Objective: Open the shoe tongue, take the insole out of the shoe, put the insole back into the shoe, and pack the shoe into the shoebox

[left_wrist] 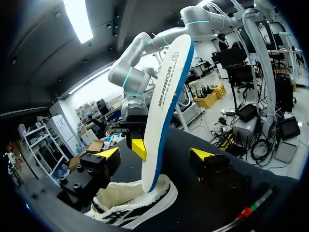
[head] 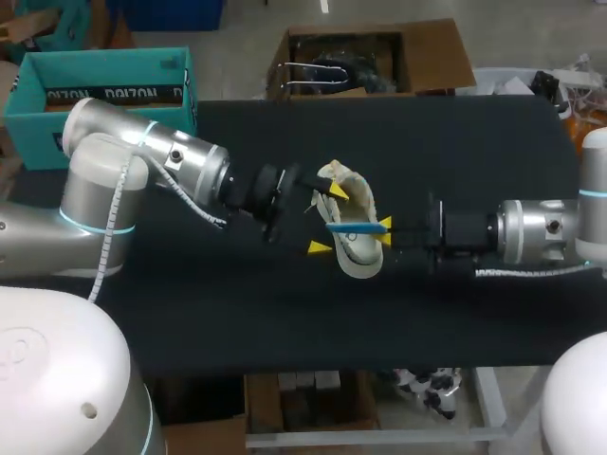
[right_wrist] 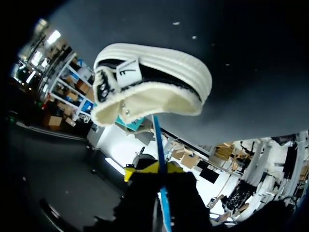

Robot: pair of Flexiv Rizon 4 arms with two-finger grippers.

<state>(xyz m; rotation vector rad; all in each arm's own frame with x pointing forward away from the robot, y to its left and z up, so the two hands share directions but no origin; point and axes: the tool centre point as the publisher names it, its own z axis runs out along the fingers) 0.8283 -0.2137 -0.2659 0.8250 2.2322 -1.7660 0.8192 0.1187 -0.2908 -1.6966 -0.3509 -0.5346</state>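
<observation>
Right claw (head: 384,230) is pinching the insole (head: 353,228) by one edge, partway along, fingers closed on both faces, while the lower end is sitting down in the mouth of the shoe (head: 363,262). Left claw (head: 329,219) is hanging wide open above the shoe with a finger on each side of the upright insole. I can't tell if either one is actually touching it. The shoe is lying on the counter (head: 285,313), roughly midway between the arms.

Honestly I'm not able to say if the insole is coming out or going back in. Either way, I'm thinking the left claw should be closing on the shoe first, or it's just going to get dragged along. If it's going in, I'd be feeding it low and in line with the shoe so it isn't buckling.

Material-wise, the insole is looking thin and bendy, white on one face, blue on the edge and back, with a long rounded outline. The shoe is showing a cream fuzzy collar, black side panels and a ribbed pale sole. The counter is looking matte black, so probably decent grip.
</observation>
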